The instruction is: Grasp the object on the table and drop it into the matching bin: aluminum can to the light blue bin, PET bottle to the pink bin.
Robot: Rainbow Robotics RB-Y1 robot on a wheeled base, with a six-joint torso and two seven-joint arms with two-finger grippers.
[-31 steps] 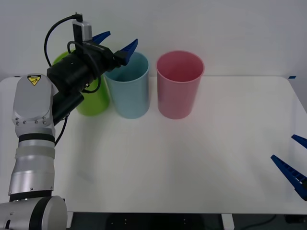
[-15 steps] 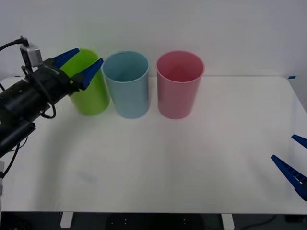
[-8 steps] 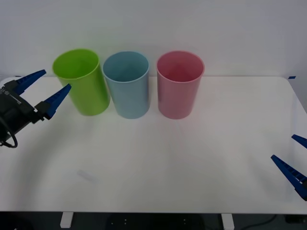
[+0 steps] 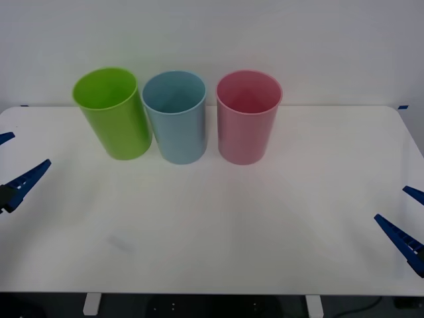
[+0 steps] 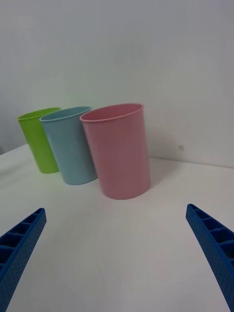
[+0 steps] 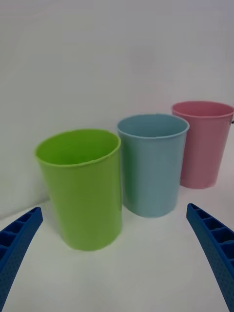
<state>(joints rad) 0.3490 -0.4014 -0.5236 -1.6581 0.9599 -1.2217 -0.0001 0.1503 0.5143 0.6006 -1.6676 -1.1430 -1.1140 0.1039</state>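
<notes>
Looking down at the table (image 4: 218, 225), we find three bins standing upright in a row along its far side: a lime green bin (image 4: 114, 114) on the robot's left, the light blue bin (image 4: 175, 117) in the middle, and the pink bin (image 4: 248, 117) to the right of it. The green and blue bins stand just beside each other, their walls nearly touching; the pink bin sits close to the blue one with a narrow gap between them.

We see the left gripper (image 4: 12, 165) at the left edge of the table, raised well above the tabletop, well apart from the bins. Its jaws are spread wide with nothing between them; in the left wrist view both blue ribbed fingers (image 6: 17, 243) sit at the corners, facing the green bin.

The right gripper (image 4: 409, 222) hangs at the right edge of the table, likewise spread wide and holding nothing, well apart from the pink bin.

We cannot tell where the aluminum can is.
</notes>
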